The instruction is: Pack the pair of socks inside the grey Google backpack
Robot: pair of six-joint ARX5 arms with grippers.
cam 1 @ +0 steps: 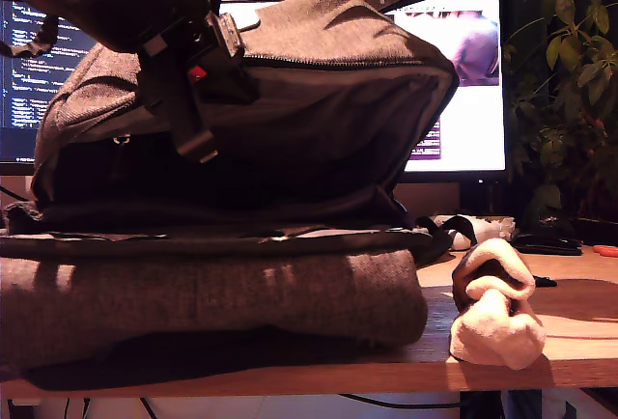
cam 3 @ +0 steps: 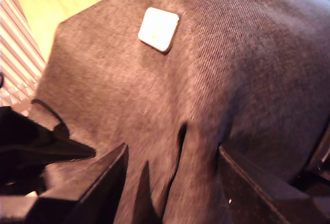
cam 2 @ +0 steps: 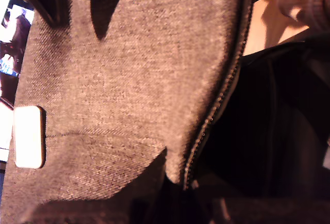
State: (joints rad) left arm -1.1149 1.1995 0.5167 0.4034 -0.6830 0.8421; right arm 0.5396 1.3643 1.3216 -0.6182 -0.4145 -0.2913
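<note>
The grey Google backpack lies on the wooden table, its upper flap lifted so the dark inside gapes toward the exterior camera. The pair of socks sits on the table just right of it in that view, near the front edge, outside the bag. My second gripper has its fingers spread with a fold of grey fabric between them. My first gripper's state I cannot tell; its view shows the flap, white patch and zipper edge.
</note>
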